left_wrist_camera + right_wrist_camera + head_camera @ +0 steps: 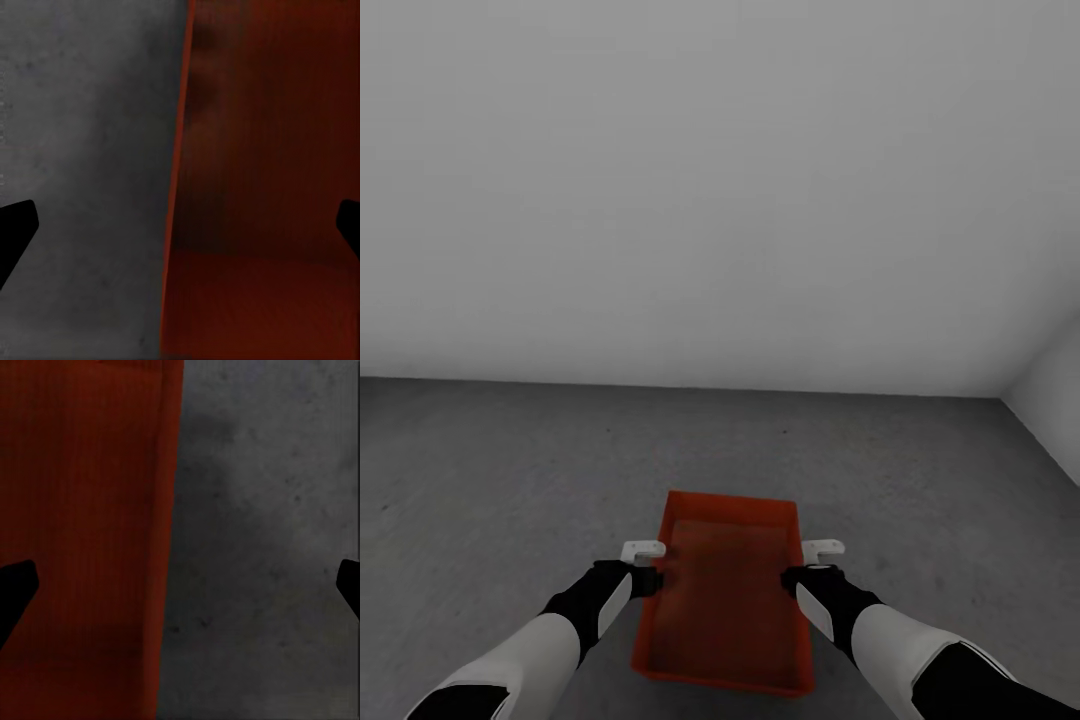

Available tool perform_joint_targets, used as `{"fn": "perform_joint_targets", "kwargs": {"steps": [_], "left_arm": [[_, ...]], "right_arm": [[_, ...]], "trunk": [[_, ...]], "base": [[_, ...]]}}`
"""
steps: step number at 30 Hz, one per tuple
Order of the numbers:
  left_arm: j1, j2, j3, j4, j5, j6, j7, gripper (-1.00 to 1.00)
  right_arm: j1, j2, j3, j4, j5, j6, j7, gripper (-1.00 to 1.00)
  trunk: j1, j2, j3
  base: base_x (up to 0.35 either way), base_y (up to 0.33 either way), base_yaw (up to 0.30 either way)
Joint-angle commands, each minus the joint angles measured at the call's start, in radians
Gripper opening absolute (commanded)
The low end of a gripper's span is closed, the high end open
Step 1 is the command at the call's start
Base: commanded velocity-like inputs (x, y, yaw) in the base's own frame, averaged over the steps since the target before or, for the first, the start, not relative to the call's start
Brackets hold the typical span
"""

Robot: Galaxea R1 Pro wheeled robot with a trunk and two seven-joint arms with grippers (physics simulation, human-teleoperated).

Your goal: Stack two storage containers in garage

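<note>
Both of my arms reach forward and down, one on each side of the orange-red storage container (725,600), which sits low over the grey concrete floor (510,470) with its long axis running straight away from me. My left gripper (650,572) is at the container's left long wall, my right gripper (800,572) at its right long wall, about level with each other and roughly midway along the bin, so neither arm is nearer.

From the left wrist camera, the left wall's rim (176,180) runs between the two dark fingertips (15,232), with red interior on one side and floor on the other. The right wrist camera mirrors it: the rim (174,540) passes between widely spread jaws. So both sets of jaws stand open astride the thin walls, not pinched on them. I cannot tell whether the bin rests on the concrete or hangs just above it.

Beyond the container's far end lies bare floor, then the plain white wall (720,200), with a corner to the container's right.
</note>
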State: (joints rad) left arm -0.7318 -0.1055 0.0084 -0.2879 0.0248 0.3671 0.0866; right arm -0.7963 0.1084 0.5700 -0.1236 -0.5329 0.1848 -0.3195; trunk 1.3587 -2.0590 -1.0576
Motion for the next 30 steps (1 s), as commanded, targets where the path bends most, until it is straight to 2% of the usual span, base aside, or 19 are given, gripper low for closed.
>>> {"fn": "perform_joint_targets", "kwargs": {"steps": [1,30], "left_arm": [[0.000,0.000,0.001,-0.002,0.003,0.006,0.004,1.00],[0.000,0.000,0.001,-0.004,0.003,0.006,0.004,1.00]], "right_arm": [[0.000,0.000,0.008,-0.002,-0.006,0.007,-0.006,1.00],[-0.001,-0.003,0.008,-0.002,-0.006,0.007,-0.008,1.00]], "trunk": [[-0.004,0.007,0.002],[-0.115,0.210,0.093]], "base": [[0.000,0.000,0.000],[0.000,0.000,0.000]]}}
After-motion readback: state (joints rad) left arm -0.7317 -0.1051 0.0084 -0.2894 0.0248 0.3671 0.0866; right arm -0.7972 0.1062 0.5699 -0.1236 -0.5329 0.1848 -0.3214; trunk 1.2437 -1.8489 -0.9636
